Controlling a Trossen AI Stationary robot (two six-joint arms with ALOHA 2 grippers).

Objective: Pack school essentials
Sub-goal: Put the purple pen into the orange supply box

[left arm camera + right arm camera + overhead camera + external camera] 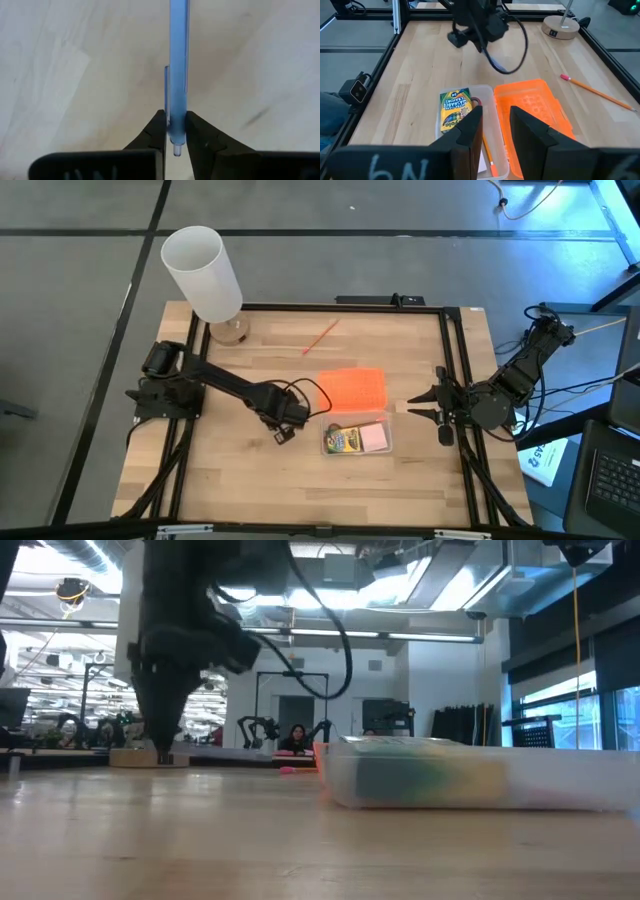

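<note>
A blue-grey pen (178, 60) is in my left gripper (175, 132), which is shut on it and points down over the table's middle (285, 420), left of the clear box (325, 442). In the box lie the green-and-yellow crayon box (455, 110), a pink sticky-note pad (374, 439) and a thin pencil (487, 150). Another pencil (320, 337) lies flat on the wood farther back. My right gripper (495, 125) waits open at the table's right edge (418, 408), nothing between its fingers. My left gripper pinches the pen close to its push-button end (176, 127) between the two fingertips, with the clip beside one finger. The fingers come from above and lie across the pen. The button pokes out on the near side; the pen's far end leaves the frame, so whether it touches the table cannot be told.
The box's orange lid (352, 388) lies just behind the clear box. A tall white cylinder (205, 272) stands on a round base at the far left corner. A black frame (450, 360) runs around the wooden table. Bare wood lies near the front edge.
</note>
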